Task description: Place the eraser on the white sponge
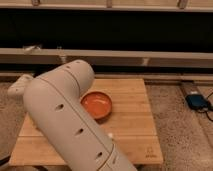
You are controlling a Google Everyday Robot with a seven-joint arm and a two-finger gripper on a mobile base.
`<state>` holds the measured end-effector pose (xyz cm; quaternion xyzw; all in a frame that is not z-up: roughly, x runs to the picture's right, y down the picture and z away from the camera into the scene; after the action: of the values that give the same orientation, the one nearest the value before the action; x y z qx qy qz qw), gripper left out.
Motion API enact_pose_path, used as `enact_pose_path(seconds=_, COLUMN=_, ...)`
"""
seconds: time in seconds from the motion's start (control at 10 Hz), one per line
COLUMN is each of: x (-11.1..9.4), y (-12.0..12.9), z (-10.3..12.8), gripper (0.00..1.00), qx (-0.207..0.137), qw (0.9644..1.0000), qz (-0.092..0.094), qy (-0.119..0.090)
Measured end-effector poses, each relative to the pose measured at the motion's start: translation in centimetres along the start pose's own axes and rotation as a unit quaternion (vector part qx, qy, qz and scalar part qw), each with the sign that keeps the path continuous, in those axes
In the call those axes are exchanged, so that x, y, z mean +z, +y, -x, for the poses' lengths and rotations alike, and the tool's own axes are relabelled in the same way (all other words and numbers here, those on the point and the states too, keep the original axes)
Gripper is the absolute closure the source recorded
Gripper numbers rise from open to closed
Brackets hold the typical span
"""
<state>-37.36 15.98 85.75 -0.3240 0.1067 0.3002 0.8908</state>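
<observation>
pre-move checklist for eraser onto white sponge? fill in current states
1. Eraser in sight: not ok. None shows; the arm covers the left half of the wooden table.
2. White sponge in sight: cannot tell. Only a small pale speck at the arm's edge.
3. Gripper located: not ok. It is out of view, likely hidden behind the arm.
4. Eraser held: cannot tell.
5. Orange bowl clear of the arm: cannot tell. The arm overlaps its left rim in this view.
</observation>
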Motion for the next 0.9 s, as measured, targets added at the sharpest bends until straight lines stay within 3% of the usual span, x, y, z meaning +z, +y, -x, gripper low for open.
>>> enact_pose_path(seconds=0.4, x=1.2, y=-3.7, z=0.5, gripper=0.2, qx=0.027, qw=0.9996, qz=-0.009, qy=0.005)
enact_pose_path(seconds=0.6, x=1.6, y=-4.2, z=0.5, gripper=0.2, qx=0.034, qw=0.9994, qz=-0.008, qy=0.006)
enact_pose_path(seconds=0.9, x=2.3, y=-4.4, z=0.4, gripper=0.45, qx=0.039, qw=0.9991, qz=0.008, qy=0.012)
